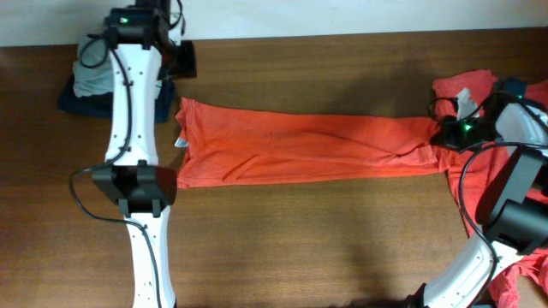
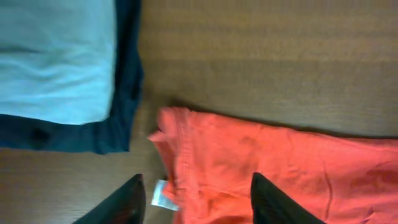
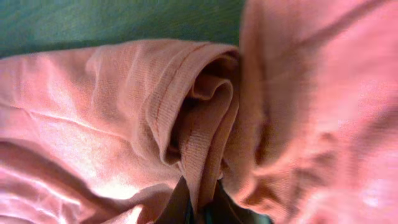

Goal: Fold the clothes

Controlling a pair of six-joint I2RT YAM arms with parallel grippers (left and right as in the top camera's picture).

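The shirt (image 1: 308,150) is orange-red cotton, drawn into a long, creased band lying left to right across the wooden desk (image 1: 300,239). A white tag (image 2: 161,194) sits at its left hem. The left end effector (image 2: 198,190) is released, with its fingers spread above that hem. The right end effector (image 3: 198,204) is clenched on a ribbed fold at the shirt's right end.

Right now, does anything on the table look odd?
A small white label sticks out of the folded orange-red cotton T-shirt beneath the left gripper; the shirt's far end is bunched in the right gripper.
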